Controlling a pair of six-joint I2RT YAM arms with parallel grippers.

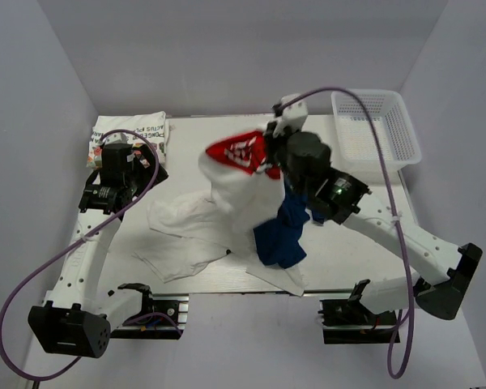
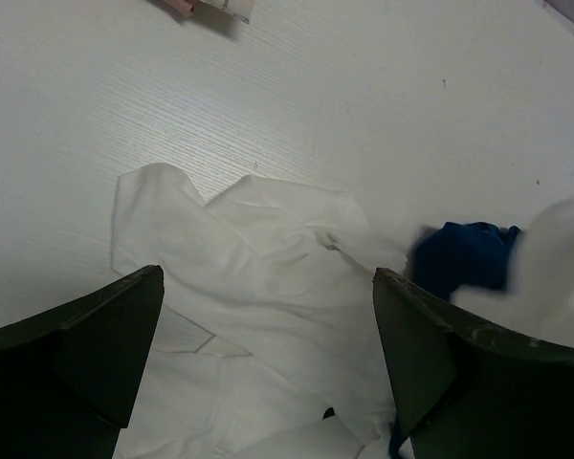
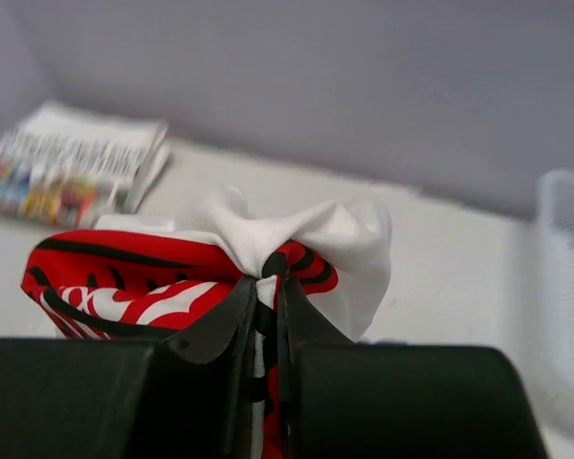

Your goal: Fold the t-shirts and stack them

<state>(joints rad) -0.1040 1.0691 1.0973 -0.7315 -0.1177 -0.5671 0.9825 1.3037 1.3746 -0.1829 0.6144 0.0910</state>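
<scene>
Your right fingers are pinched together on a bunched fold of the white tee with the red graphic. The right wrist view shows that grip; from above it can be seen too. The tee is held up over the middle of the worktop, with its white cloth hanging down.

Your left fingers are spread wide and hold nothing. They hover over the crumpled plain white tee, which lies left of centre toward the near edge.

I count four tees. The third is the navy tee, bunched against the hanging cloth near the near edge; the left wrist view catches just a patch of it. The fourth, the tee with colourful print and black lettering, lies folded in the far left corner. One white lattice basket sits at the far right corner.
</scene>
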